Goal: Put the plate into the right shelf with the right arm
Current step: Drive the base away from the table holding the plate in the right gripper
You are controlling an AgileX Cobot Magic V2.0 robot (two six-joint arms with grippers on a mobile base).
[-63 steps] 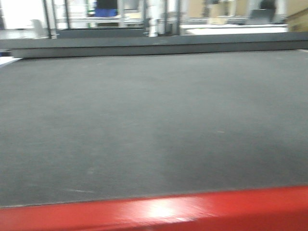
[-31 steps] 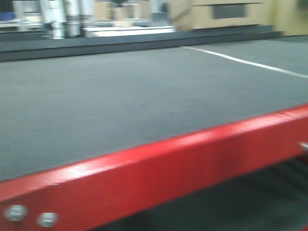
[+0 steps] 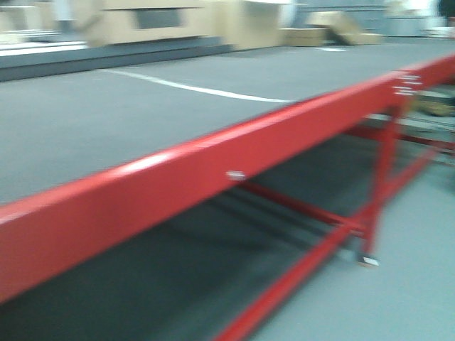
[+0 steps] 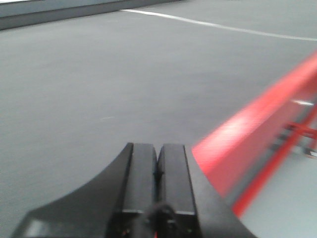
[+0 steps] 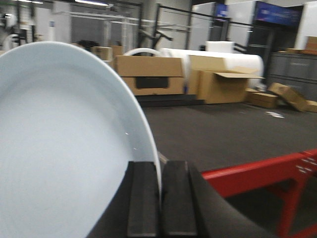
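In the right wrist view my right gripper is shut on the rim of the white plate, which stands on edge and fills the left half of that view. In the left wrist view my left gripper is shut and empty, held over the grey table top. Neither gripper shows in the front view. The right shelf is out of view.
A red-framed table with a grey top runs across the front view, its red legs and cross bars at the right. Its red edge also shows in the right wrist view. Cardboard boxes and a white roll stand beyond.
The front view has swung to the right: the table's red edge, first low and level, now slants across the frame and the table legs and floor have come into view.
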